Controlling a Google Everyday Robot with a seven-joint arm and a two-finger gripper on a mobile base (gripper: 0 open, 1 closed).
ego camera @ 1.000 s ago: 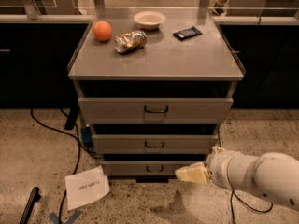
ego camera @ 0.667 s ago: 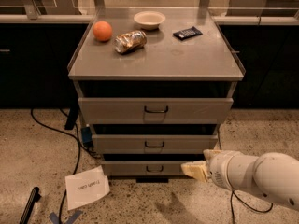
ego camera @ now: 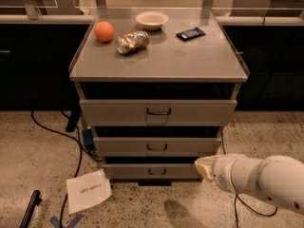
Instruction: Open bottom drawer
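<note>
The bottom drawer (ego camera: pixel 142 171) is the lowest and narrowest grey drawer of the cabinet, near the floor. A small dark wire handle (ego camera: pixel 156 172) sits at its centre. It appears shut. My gripper (ego camera: pixel 203 167) comes in from the lower right on a thick white arm (ego camera: pixel 259 180). Its yellowish tip is level with the bottom drawer's right end, just right of the drawer front and well right of the handle.
The mid drawer (ego camera: pixel 156 147) and top drawer (ego camera: pixel 158 111) are above. On the cabinet top are an orange (ego camera: pixel 104 31), a crumpled foil bag (ego camera: pixel 132 42), a white bowl (ego camera: pixel 152 19) and a dark packet (ego camera: pixel 190 33). A paper sheet (ego camera: pixel 89 190) and cables lie on the floor at left.
My gripper has nearly closed, and my arm has barely moved. The drawers have not moved.
</note>
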